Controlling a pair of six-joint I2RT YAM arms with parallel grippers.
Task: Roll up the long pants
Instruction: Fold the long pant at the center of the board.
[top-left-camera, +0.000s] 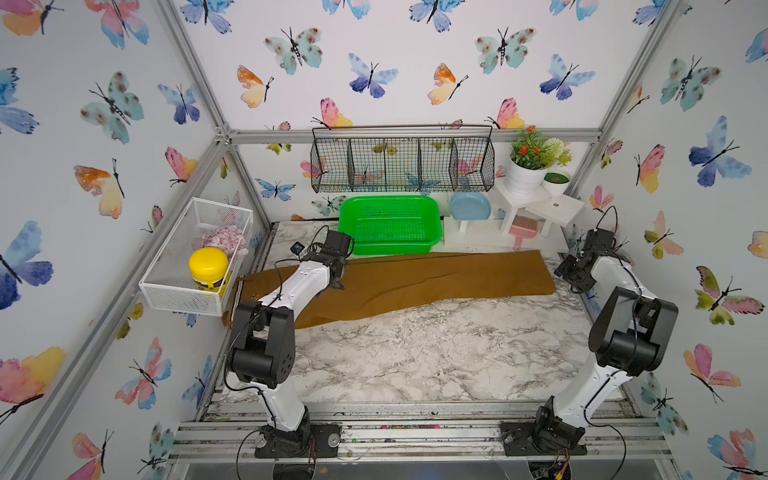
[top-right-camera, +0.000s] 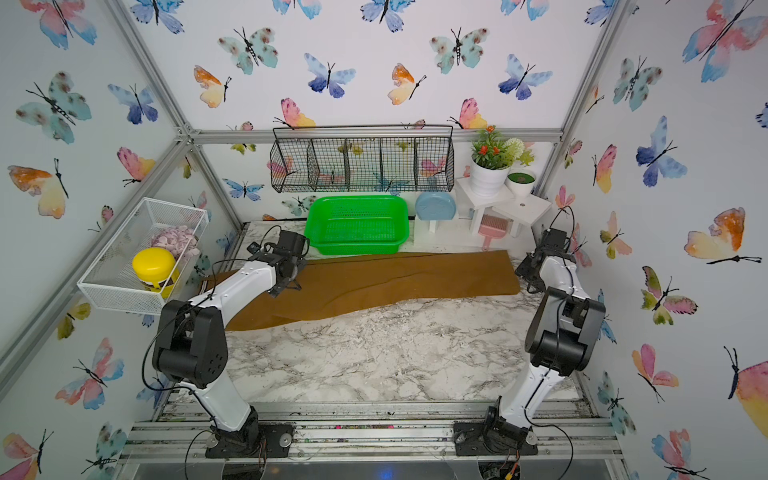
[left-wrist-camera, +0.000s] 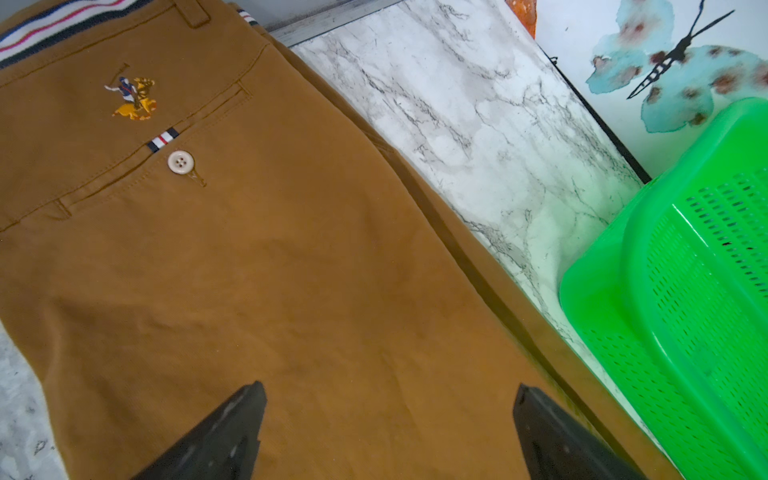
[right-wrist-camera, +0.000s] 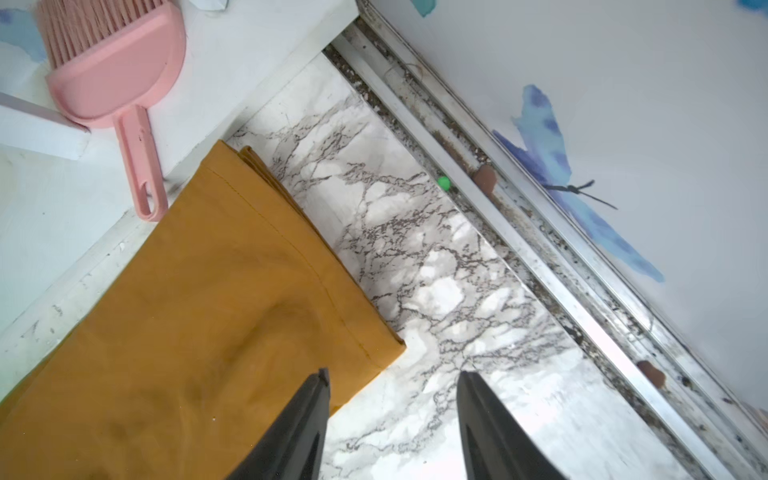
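Top views: a marble-patterned worktop (top-left-camera: 436, 353) sits inside a butterfly-papered enclosure. The long pants (top-left-camera: 436, 278) lie flat on it, just in front of the green basket (top-left-camera: 432, 243). Their long axis runs parallel to the basket's front wall. The left gripper (top-left-camera: 336, 276) hangs over the seat end. The right gripper (top-left-camera: 575, 286) is just past the hem end, well away from the basket. The left arm covers most of the waistband.

Left wrist view: the left gripper (left-wrist-camera: 390, 388) is spread wide and empty over plain cloth, with the waistband (left-wrist-camera: 62, 25) beyond it. It is not touching the cloth.

Right wrist view: the right gripper (right-wrist-camera: 394, 374) is partly spread and empty. The hem corner (right-wrist-camera: 390, 345) lies just beside one finger (right-wrist-camera: 307, 415). A roll probably starts at this end, which the right arm reaches more easily.
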